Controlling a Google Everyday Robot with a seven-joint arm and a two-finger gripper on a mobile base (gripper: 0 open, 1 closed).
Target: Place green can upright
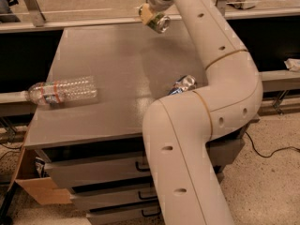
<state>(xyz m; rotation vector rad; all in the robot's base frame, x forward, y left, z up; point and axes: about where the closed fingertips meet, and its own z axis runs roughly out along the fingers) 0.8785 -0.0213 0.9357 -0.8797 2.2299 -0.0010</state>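
The green can [157, 22] hangs tilted in my gripper [150, 13] above the far edge of the grey table [108, 50]. Its silver end faces the camera and its body is mostly hidden by the gripper. The gripper is shut on the can at the end of my white arm, which reaches across the right side of the table.
A clear plastic bottle [63, 90] lies on its side at the table's left edge. A blue-and-silver can [183, 84] lies on its side near my arm's elbow. Drawers [93, 172] sit under the table and a cardboard box [35, 191] stands at the lower left.
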